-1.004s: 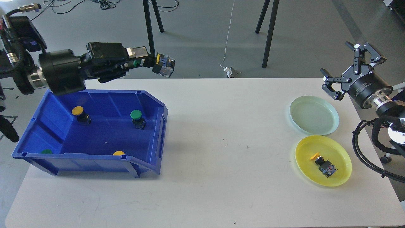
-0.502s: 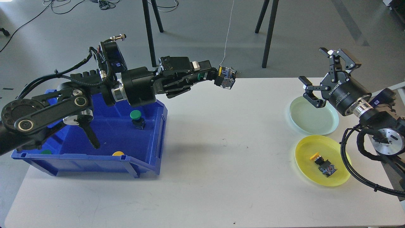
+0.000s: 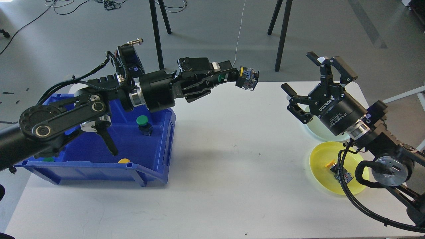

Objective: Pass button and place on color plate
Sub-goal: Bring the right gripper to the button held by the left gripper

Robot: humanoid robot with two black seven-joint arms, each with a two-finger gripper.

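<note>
One table (image 3: 232,186); one blue bin (image 3: 156,159) below the left fingers (image 3: 241,78), holding green and yellow buttons. Two plates beneath the released right fingers (image 3: 310,84). Left fingers grasp one green button (image 3: 247,79), aloft between the grippers.

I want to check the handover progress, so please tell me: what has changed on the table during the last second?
The left gripper, shut on the green-capped push button, carried it from above the blue plastic bin rightward over the white table. The right gripper, fingers open, came leftward to meet it and now covers part of the pale green plate. The bin's buttons and the yellow plate stayed put.
</note>
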